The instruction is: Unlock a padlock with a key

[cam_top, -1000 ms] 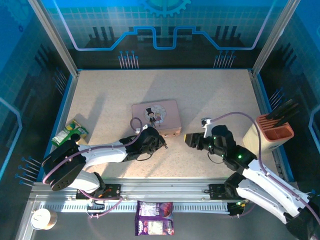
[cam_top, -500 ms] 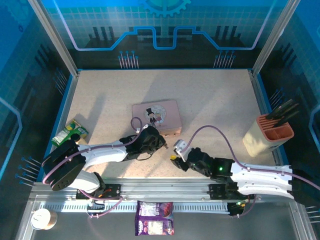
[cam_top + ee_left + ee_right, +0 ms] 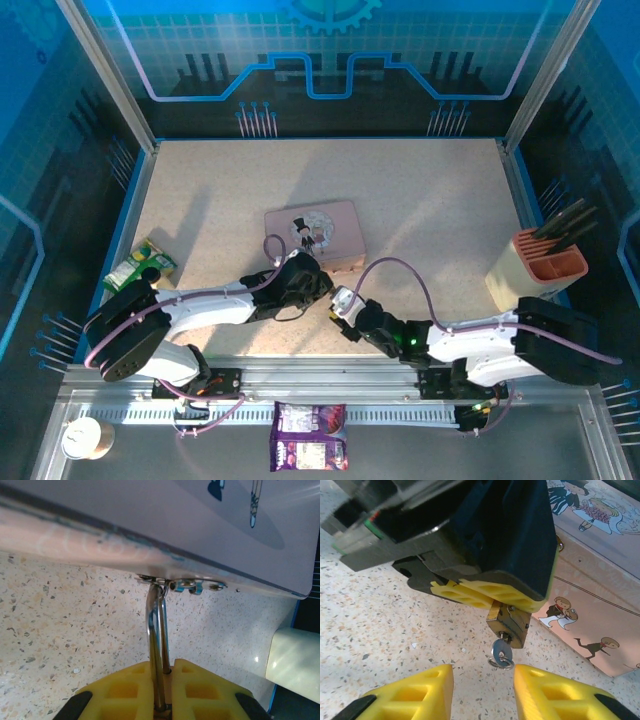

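Padlock (image 3: 507,625): brass body clamped in the left gripper (image 3: 492,599), low over the counter (image 3: 380,625) and just beside the pink tin (image 3: 590,605). Its shackle (image 3: 157,625) reaches the tin's clasp. Key (image 3: 499,654) sits in the keyhole at the body's lower end. Right gripper (image 3: 483,682) is spread apart, with its fingers just short of the key and not touching it.

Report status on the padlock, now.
Left gripper shut on padlock, shackle at pink tin hasp. Right gripper open, just short of key in keyhole. Tin close alongside.
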Controlling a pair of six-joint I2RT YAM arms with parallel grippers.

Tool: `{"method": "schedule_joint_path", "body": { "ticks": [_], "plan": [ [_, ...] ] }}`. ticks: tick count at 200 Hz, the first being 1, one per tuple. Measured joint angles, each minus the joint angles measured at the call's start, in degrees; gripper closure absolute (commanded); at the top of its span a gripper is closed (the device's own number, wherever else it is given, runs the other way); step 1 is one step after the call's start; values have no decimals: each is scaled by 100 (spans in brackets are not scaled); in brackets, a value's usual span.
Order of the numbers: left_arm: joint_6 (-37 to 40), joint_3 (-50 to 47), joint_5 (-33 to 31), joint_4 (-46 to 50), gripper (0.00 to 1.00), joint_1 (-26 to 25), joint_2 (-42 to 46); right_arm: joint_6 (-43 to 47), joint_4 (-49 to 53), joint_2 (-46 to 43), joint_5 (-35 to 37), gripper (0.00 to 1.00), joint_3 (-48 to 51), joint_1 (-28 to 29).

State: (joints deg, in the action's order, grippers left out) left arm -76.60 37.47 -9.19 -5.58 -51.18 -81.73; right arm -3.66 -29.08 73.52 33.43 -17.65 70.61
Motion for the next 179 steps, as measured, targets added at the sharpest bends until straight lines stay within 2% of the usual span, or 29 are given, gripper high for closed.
{"method": "schedule_joint_path", "body": {
  "ticks": [65, 179],
  "plan": [
    [0, 0, 4, 107, 100, -11, 4, 177, -608, 492, 282, 72, -2, 0],
    [-2, 0, 0, 155, 100, -37, 90, 155, -1003, 852, 369, 81, -59, -17]
  ]
}}
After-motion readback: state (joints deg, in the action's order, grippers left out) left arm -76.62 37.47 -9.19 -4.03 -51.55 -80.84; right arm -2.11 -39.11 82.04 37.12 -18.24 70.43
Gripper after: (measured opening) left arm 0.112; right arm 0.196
